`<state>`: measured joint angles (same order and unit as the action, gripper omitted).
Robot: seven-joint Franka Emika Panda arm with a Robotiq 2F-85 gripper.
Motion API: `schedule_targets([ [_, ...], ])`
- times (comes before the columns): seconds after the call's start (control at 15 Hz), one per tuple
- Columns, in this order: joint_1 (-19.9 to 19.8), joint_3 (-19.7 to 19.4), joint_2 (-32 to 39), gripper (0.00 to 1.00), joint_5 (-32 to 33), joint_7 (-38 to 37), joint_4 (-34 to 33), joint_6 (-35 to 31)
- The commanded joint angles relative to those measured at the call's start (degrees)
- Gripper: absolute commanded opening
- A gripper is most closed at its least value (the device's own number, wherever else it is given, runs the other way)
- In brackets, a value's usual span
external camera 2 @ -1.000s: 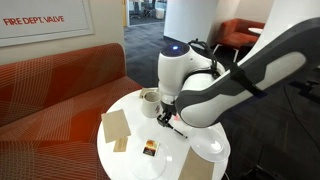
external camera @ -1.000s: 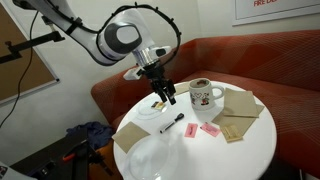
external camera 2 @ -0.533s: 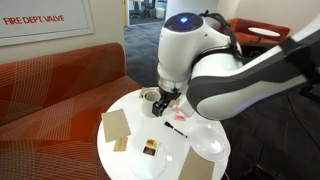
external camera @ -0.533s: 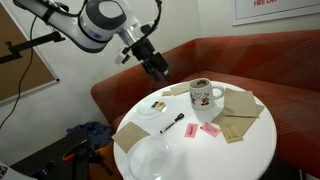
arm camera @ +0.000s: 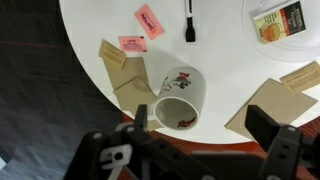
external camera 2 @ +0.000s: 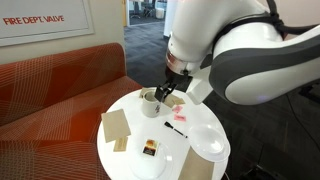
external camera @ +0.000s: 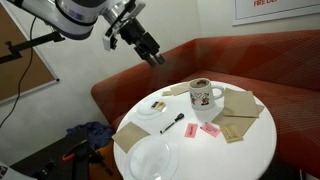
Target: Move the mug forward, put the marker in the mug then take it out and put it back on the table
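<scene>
The white mug [external camera: 205, 95] with a cartoon print stands upright near the table's far edge; it also shows in an exterior view [external camera 2: 150, 102] and, from above, in the wrist view [arm camera: 178, 95]. The black marker [external camera: 172, 123] lies flat on the round white table [external camera: 240, 150], a short way from the mug, and shows too in an exterior view [external camera 2: 176, 128] and the wrist view [arm camera: 188, 20]. My gripper [external camera: 150, 52] is open and empty, raised well above the table's middle. In the wrist view its fingers [arm camera: 202, 115] frame the mug far below.
A large white plate [external camera: 150, 158] and a small plate with a packet [external camera: 155, 108] sit on the table. Brown napkins [external camera: 240, 105] and pink packets [arm camera: 149, 20] lie around the mug. A red sofa [external camera: 260, 60] curves behind the table.
The arm has lifted from just above the table by the marker to high over the table's middle. The mug and marker have not moved.
</scene>
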<state>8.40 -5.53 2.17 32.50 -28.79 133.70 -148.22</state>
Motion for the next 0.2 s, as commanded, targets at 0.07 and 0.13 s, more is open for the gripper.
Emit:
schedule_targets([
  [0.07, -2.60, 2.64, -0.37, 1.00, -0.03, -0.22, 0.04, 0.11],
  [0.13, -2.61, 2.67, -0.38, 1.00, -0.03, -0.43, 0.07, 0.12],
])
